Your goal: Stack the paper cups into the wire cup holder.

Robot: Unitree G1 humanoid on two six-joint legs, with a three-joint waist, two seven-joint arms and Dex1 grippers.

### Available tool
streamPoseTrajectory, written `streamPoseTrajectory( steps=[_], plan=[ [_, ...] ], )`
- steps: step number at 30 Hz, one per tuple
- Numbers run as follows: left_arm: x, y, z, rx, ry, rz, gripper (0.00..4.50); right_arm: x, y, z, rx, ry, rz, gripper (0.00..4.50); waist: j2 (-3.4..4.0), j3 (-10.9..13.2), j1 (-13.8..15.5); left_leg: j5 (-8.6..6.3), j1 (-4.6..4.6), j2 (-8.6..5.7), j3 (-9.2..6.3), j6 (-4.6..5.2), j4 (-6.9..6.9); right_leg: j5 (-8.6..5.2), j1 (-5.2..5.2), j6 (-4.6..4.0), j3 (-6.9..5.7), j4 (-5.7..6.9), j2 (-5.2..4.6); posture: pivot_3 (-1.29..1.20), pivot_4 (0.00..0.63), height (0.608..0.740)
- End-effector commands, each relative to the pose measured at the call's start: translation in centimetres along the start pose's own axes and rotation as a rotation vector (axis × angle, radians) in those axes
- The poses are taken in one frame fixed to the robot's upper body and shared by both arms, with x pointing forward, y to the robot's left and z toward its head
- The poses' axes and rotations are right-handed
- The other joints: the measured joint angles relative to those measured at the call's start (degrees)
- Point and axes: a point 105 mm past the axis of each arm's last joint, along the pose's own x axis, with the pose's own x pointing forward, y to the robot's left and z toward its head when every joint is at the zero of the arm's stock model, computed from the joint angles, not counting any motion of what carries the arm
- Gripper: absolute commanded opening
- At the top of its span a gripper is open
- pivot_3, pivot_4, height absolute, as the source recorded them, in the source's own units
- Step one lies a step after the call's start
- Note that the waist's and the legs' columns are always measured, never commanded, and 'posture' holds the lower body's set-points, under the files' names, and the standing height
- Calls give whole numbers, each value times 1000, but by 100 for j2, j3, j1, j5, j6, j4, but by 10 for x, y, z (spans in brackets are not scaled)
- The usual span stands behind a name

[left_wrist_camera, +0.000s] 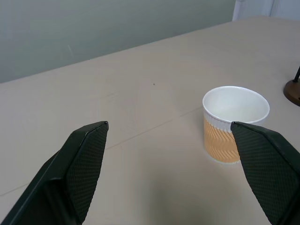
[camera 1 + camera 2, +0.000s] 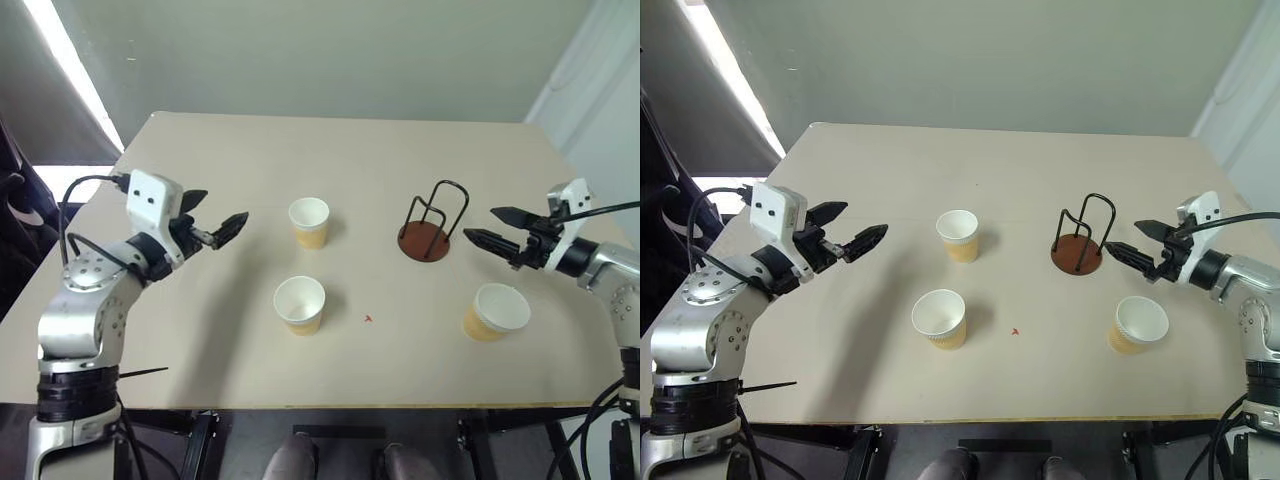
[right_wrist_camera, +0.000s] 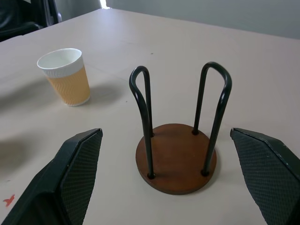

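Landmark: the wire cup holder (image 2: 432, 228) stands upright on the beige table (image 2: 350, 160), toward the robot's right of the table's middle; a round rust-brown disc base carries two thin black wire loops, with nothing between them.
Far cup: one paper cup (image 2: 309, 222) stands upright, mouth up, to the left of the wire cup holder and about level with it, well apart from it.
Near cup: a second paper cup (image 2: 300, 305) stands upright to the left of the wire cup holder and nearer the robot, almost straight in front of the far cup.
Right cup: a third paper cup (image 2: 495, 313) stands nearer the robot than the wire cup holder and a little to its right, leaning slightly as seen from the head.
Red mark: a small red mark (image 2: 368, 319) lies on the table nearer the robot than the wire cup holder, between the near cup and the right cup.
Left gripper: the left gripper (image 2: 212, 222) hangs above the table far to the left of the wire cup holder, beyond the far cup, pointing toward that cup; fingers spread wide, grasping nothing.
Right gripper: the right gripper (image 2: 492, 227) hangs just to the right of the wire cup holder, pointing at it without touching; fingers spread wide, grasping nothing.
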Motion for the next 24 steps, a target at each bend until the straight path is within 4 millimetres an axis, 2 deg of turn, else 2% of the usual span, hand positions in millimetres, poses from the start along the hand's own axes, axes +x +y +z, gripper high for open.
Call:
streamPoseTrajectory(
  steps=[1, 9, 15, 24],
  plan=[
    [6, -1, 17, 42, -52, -30, 4500, -8, 0, 15, -44, -35, -20, 4458, 0, 0, 3, 0, 0, 0, 0, 0, 0, 0, 0, 0, 0, 1, 0, 0, 150, 740],
    [17, -11, 25, 50, -62, -144, 4500, -14, 2, 4, -19, 23, -52, 4458, -1, 0, 2, 0, -1, 0, 0, 0, -1, 0, 0, 0, 0, -3, 0, 0, 150, 740],
    [26, -19, 30, 94, -31, -271, 4500, -10, 12, 1, -14, 51, -16, 4458, -1, 1, -1, 0, 0, 2, 0, 0, 0, 0, 0, 0, 0, -2, 1, 0, 150, 740],
    [18, -42, 51, 30, -64, -481, 4500, 0, 25, -6, 13, 80, 31, 4458, -1, 1, -2, 0, -3, 2, -1, 1, -3, 0, -1, 1, 0, -9, 1, 0, 150, 740]
  ],
)
